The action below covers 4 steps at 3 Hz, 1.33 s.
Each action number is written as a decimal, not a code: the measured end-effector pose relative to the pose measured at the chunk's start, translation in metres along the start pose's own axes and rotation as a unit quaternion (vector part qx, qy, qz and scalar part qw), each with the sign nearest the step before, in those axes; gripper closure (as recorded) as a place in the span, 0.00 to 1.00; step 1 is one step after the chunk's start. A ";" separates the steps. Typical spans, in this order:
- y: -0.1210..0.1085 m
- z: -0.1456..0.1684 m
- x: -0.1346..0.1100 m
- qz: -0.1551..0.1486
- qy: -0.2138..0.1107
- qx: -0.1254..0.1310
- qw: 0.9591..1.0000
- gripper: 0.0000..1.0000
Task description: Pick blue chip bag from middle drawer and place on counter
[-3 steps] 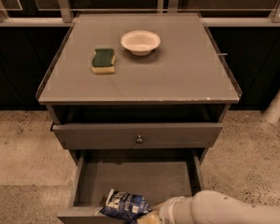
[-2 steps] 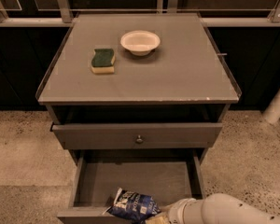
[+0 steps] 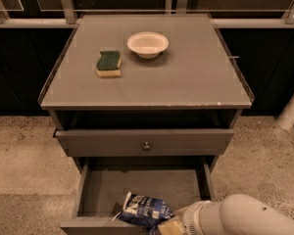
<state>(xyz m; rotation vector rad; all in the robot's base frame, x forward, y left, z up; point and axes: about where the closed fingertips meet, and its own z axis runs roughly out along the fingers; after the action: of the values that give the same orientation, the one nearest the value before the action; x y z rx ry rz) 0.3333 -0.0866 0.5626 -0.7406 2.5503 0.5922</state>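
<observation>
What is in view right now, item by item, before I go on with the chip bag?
counter: one, matte grey, top of the cabinet.
sponge: one, green over yellow, on the counter, left of the bowl.
bowl: one, off-white, upright on the counter towards the back.
knob drawer: one, grey, just under the counter.
middle drawer: one, dark grey, pulled open below the knob drawer.
blue chip bag: one, dark blue with white lettering, held by the tool over the front of the middle drawer.
floor: speckled beige, around the cabinet.
arm: one, white, entering from the bottom right.
tool: one, pale, at the bottom edge against the bag's lower right side.
</observation>
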 end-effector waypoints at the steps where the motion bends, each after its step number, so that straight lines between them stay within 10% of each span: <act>1: -0.040 -0.079 -0.040 -0.067 -0.024 0.050 0.996 1.00; 2: -0.066 -0.182 -0.091 -0.146 -0.038 0.114 0.982 1.00; 4: -0.035 -0.333 -0.131 -0.231 -0.036 0.143 0.962 1.00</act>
<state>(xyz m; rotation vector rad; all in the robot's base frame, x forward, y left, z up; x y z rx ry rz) 0.3649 -0.2283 0.8914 -1.1295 2.2148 0.0912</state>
